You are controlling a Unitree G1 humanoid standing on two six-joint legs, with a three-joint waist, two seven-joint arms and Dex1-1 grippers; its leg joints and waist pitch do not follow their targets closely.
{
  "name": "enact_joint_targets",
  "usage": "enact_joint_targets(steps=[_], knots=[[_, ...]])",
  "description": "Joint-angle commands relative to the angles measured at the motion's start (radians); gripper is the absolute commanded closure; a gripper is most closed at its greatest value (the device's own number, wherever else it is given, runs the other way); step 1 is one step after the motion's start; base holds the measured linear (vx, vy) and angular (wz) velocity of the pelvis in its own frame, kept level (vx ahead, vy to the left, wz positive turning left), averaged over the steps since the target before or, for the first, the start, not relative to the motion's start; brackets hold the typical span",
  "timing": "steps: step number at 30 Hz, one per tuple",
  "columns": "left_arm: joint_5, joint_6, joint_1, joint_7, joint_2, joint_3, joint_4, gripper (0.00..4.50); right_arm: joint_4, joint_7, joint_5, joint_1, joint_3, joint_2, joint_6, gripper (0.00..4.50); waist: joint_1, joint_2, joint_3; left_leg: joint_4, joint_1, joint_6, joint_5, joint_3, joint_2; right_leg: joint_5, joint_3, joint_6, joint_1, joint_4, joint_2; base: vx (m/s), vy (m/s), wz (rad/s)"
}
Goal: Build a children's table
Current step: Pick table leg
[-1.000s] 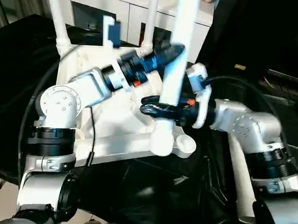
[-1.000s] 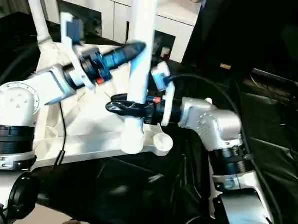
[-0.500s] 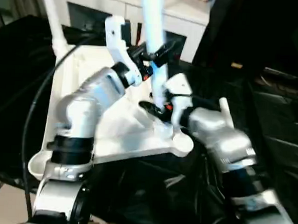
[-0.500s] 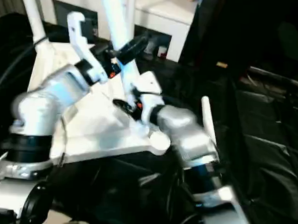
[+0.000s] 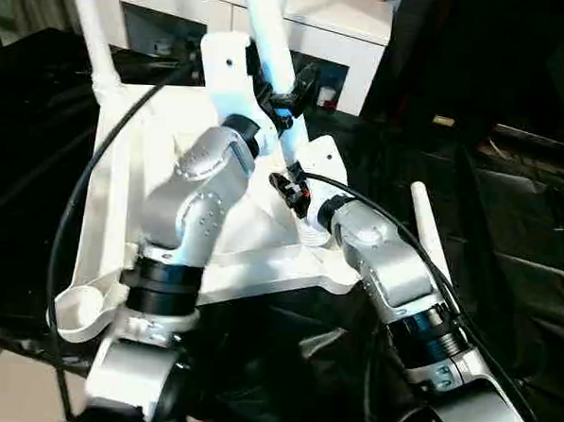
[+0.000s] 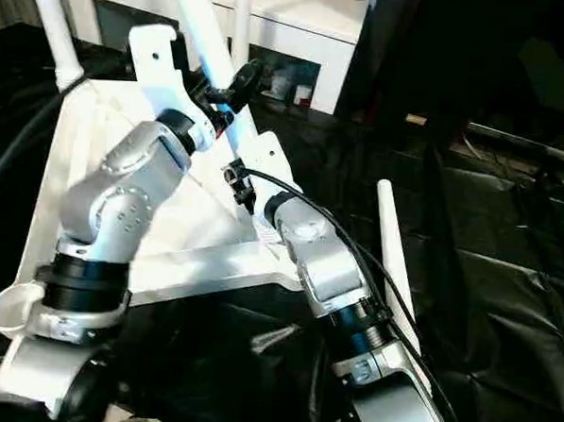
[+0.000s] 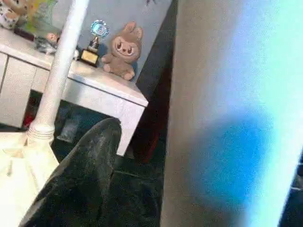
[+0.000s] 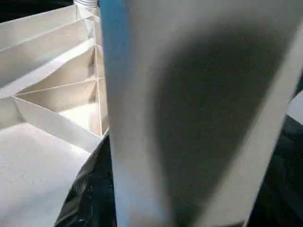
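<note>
White plastic tabletop (image 5: pixel 150 195) lies upside down before us; our left gripper (image 5: pixel 290 90) and right gripper (image 5: pixel 291 191) both seem clamped on one upright leg (image 5: pixel 272 40) at its corner.

We see an all-white table top (image 5: pixel 253 219) and white legs (image 5: pixel 270 35) — with a bluish cast on one — over black sheeting (image 5: pixel 508 232), silver forearms (image 5: pixel 202 202), and a brown plush toy (image 7: pixel 124 51).
</note>
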Motion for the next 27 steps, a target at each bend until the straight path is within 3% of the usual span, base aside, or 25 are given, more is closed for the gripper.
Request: enact_joint_targets(steps=[1,8,10,13,14,16,17,20,21,22,23,24,25,26,27], knots=[[0.011,-0.003,0.011,0.063,0.010,0.063,0.011,1.33,-0.030,-0.008,-0.009,-0.024,-0.013,0.006,-0.066,2.77,-0.002,0.024,-0.079,-0.083,0.000,-0.047,-0.146,-0.002,0.021,-0.211,0.048,-0.099,0.075,-0.070,-0.064,0.000,0.000,0.00],[0.014,-0.019,0.018,0.090,-0.021,0.065,0.000,1.86,0.010,-0.011,-0.028,-0.049,-0.031,-0.004,-0.102,2.77,-0.003,0.017,-0.079,-0.080,0.001,-0.036,-0.131,0.001,0.021,-0.198,0.050,-0.103,0.074,-0.069,-0.064,0.000,0.000,0.00],[0.012,-0.017,0.020,0.079,-0.023,0.066,-0.008,2.06,0.011,-0.012,-0.031,-0.051,-0.032,-0.008,-0.105,2.77,-0.002,0.025,-0.079,-0.080,0.001,-0.036,-0.126,0.001,0.021,-0.194,0.050,-0.102,0.073,-0.068,-0.064,0.000,0.000,0.00],[-0.005,-0.021,0.017,0.049,-0.021,0.066,-0.006,2.29,0.009,-0.013,-0.033,-0.052,-0.034,-0.010,-0.106,2.77,-0.004,0.025,-0.078,-0.081,0.001,-0.037,-0.143,0.001,0.020,-0.211,0.049,-0.095,0.073,-0.073,-0.062,0.000,0.000,0.00],[-0.015,-0.024,0.014,0.033,-0.018,0.066,-0.005,2.36,0.008,-0.014,-0.036,-0.052,-0.035,-0.012,-0.107,2.77,-0.004,0.032,-0.078,-0.081,0.003,-0.039,-0.147,0.000,0.019,-0.213,0.049,-0.095,0.072,-0.072,-0.062,0.000,0.000,0.00],[-0.020,-0.032,0.008,0.010,-0.009,0.065,0.001,2.49,0.011,-0.009,-0.037,-0.050,-0.038,-0.013,-0.117,2.77,-0.005,0.029,-0.079,-0.081,0.003,-0.039,-0.150,0.001,0.019,-0.209,0.049,-0.097,0.072,-0.073,-0.061,0.000,0.000,0.00],[-0.020,-0.038,0.006,-0.001,-0.005,0.065,0.007,2.49,0.015,-0.004,-0.036,-0.048,-0.041,-0.014,-0.127,2.77,-0.006,0.036,-0.079,-0.082,0.002,-0.041,-0.149,-0.001,0.019,-0.198,0.049,-0.099,0.073,-0.072,-0.061,0.000,0.000,0.00],[-0.038,-0.032,-0.018,-0.025,0.014,0.082,0.017,2.76,-0.037,0.102,0.029,-0.033,-0.053,-0.023,-0.179,2.77,-0.007,0.034,-0.080,-0.080,0.004,-0.031,-0.148,0.001,0.020,-0.175,0.049,-0.113,0.075,-0.069,-0.059,0.000,0.000,0.00],[-0.040,-0.031,-0.022,-0.030,0.016,0.083,0.018,2.77,-0.041,0.113,0.036,-0.034,-0.054,-0.024,-0.186,2.42,-0.007,0.039,-0.080,-0.080,0.003,-0.029,-0.142,0.000,0.021,-0.161,0.050,-0.122,0.077,-0.067,-0.061,0.000,0.000,0.00],[-0.059,-0.018,-0.034,-0.068,0.031,0.083,0.015,2.79,-0.055,0.140,0.053,-0.034,-0.060,-0.029,-0.194,2.21,-0.007,0.038,-0.080,-0.079,0.003,-0.027,-0.140,0.001,0.020,-0.156,0.050,-0.126,0.076,-0.068,-0.061,0.000,0.000,0.00],[-0.075,-0.009,-0.043,-0.102,0.043,0.082,0.016,2.79,-0.061,0.153,0.061,-0.035,-0.064,-0.035,-0.190,2.07,-0.006,0.044,-0.079,-0.080,0.003,-0.023,-0.138,0.001,0.019,-0.157,0.049,-0.130,0.077,-0.068,-0.061,0.000,0.000,0.00],[-0.077,-0.007,-0.044,-0.106,0.044,0.082,0.016,2.80,-0.062,0.154,0.061,-0.035,-0.064,-0.036,-0.189,2.07,-0.005,0.042,-0.081,-0.078,0.003,-0.019,-0.142,0.001,0.018,-0.157,0.049,-0.128,0.079,-0.066,-0.062,0.000,0.000,0.00],[-0.092,0.019,-0.056,-0.160,0.071,0.071,0.022,2.82,-0.062,0.210,0.091,-0.040,-0.071,-0.055,-0.170,1.85,-0.011,0.039,-0.079,-0.080,-0.006,-0.011,-0.125,-0.002,0.015,-0.158,0.047,-0.121,0.089,-0.065,-0.060,0.000,0.000,0.00],[-0.092,0.019,-0.056,-0.160,0.071,0.071,0.022,2.82,-0.062,0.210,0.091,-0.040,-0.071,-0.055,-0.170,1.85,-0.011,0.042,-0.078,-0.080,-0.004,-0.009,-0.126,-0.003,0.016,-0.170,0.047,-0.119,0.086,-0.066,-0.060,0.000,0.000,0.00],[-0.132,0.076,-0.070,-0.224,0.109,0.070,0.016,2.84,-0.079,0.305,0.163,-0.048,-0.094,-0.079,-0.104,1.64,-0.013,0.043,-0.079,-0.077,0.001,-0.003,-0.126,0.000,0.017,-0.188,0.048,-0.125,0.081,-0.068,-0.062,0.000,0.000,0.00]])
